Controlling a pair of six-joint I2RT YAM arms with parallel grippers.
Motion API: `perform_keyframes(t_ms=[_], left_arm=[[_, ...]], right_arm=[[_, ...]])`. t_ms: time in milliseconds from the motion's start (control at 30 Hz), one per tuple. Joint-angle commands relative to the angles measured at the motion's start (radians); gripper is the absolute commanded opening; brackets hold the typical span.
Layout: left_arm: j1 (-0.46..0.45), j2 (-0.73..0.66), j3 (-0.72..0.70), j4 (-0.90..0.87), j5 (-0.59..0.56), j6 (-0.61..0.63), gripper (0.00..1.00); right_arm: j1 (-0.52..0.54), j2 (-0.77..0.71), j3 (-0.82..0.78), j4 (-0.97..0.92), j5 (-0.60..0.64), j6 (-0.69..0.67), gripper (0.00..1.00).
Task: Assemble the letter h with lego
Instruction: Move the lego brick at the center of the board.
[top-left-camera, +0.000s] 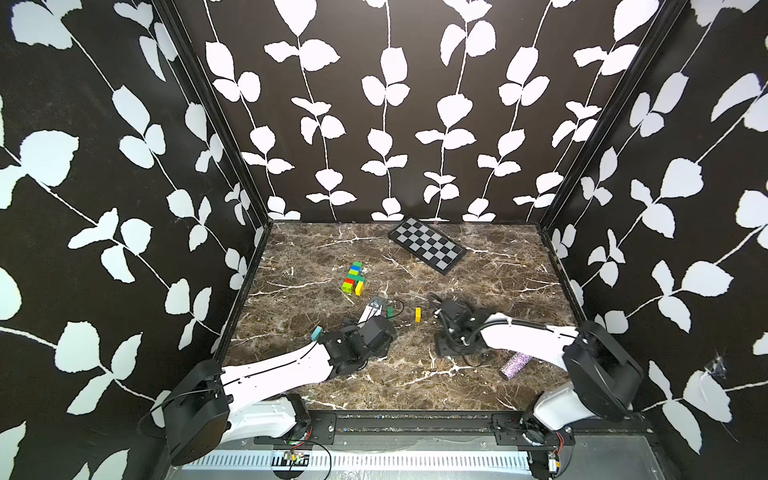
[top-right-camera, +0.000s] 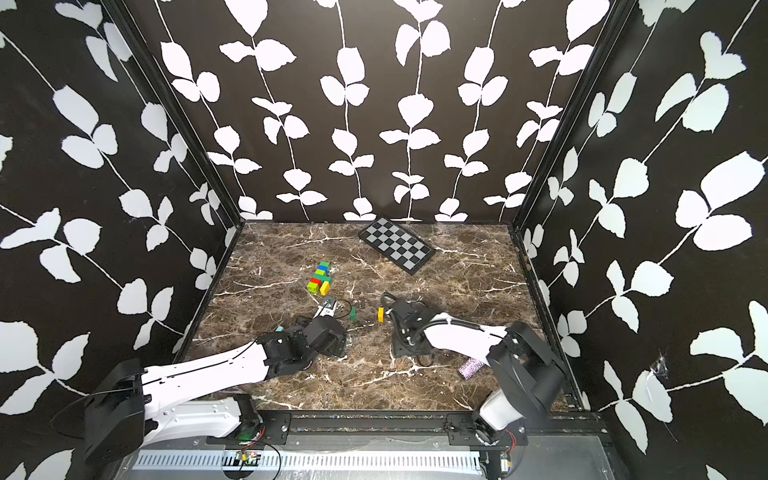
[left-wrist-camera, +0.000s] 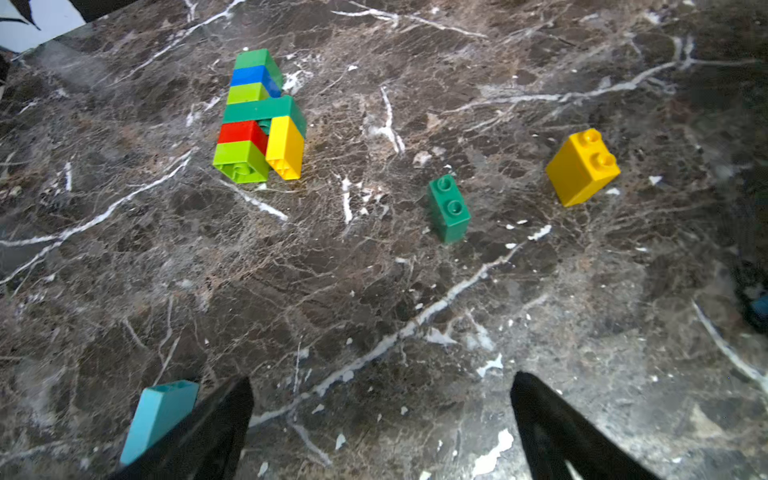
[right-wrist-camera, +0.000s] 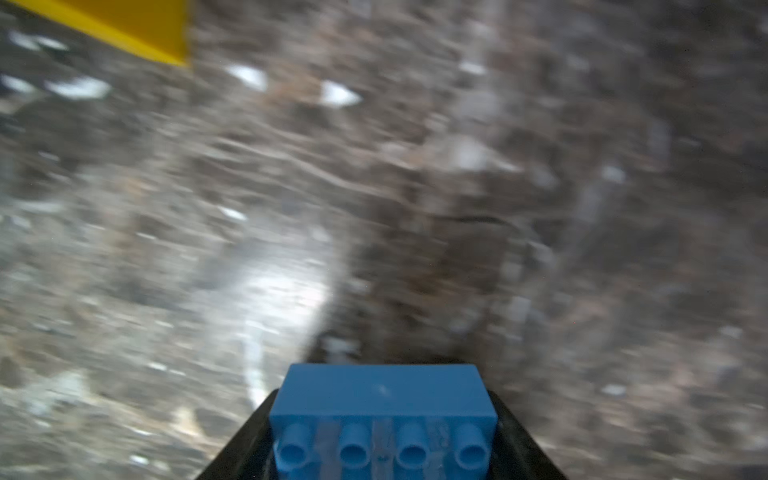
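Left pincer (left-wrist-camera: 382, 380): wide open with nothing between its fingers (left-wrist-camera: 220, 419), low over bare bench (top-left-camera: 478, 282).
Right pincer (right-wrist-camera: 384, 415): closed on the blue brick (right-wrist-camera: 380, 388), one black finger on each end of it.
Blue brick: four studs in a row, facing the right wrist camera, just above the bench; that view is blurred.
Stack (left-wrist-camera: 257, 120): joined bricks lying on their side on the bench, beyond the left pincer. In a row they are dark green, blue, lime, a wider dark green, red and lime, with a yellow one hanging from the wide green beside the red. It shows in both top views (top-left-camera: 354, 278) (top-right-camera: 321, 277).
Green brick (left-wrist-camera: 449, 210): loose, studs up, on the bench between the two arms and nearer the left one (top-left-camera: 390, 312).
Yellow brick (left-wrist-camera: 582, 166): loose, studs up, near the green brick and apart from it, on the right arm's side (top-left-camera: 418, 314).
Pale brick (left-wrist-camera: 160, 415): just beside the outer face of one left finger and outside the gap; I cannot tell whether they touch.
Board (top-left-camera: 428, 245): checkered, flat at the far edge of the bench.
Cylinder (top-left-camera: 514, 365): glittery purple, lying under the right arm.
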Motion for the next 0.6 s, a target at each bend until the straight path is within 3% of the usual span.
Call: perform_keyframes(t_ms=[0, 133, 300, 433, 500, 567], left_arm=[[0.060, -0.066, -0.006, -0.067, 0.005, -0.063, 0.99], [0.144, -0.135, -0.059, -0.044, 0.093, -0.087, 0.99], [0.156, -0.169, -0.068, -0.058, 0.095, -0.095, 0.99], [0.160, -0.165, -0.065, -0.065, 0.112, -0.102, 0.99], [0.162, -0.163, -0.065, -0.066, 0.118, -0.105, 0.99], [0.163, -0.161, -0.063, -0.067, 0.125, -0.106, 0.99]], right_arm=[[0.086, 0.064, 0.061, 0.067, 0.106, 0.176, 0.50], [0.167, 0.134, 0.135, 0.082, 0.152, 0.254, 0.53], [0.235, 0.209, 0.224, 0.069, 0.171, 0.305, 0.56], [0.255, 0.251, 0.262, 0.072, 0.157, 0.327, 0.64], [0.259, 0.262, 0.270, 0.098, 0.135, 0.324, 0.76], [0.260, 0.267, 0.279, 0.113, 0.117, 0.318, 0.81]])
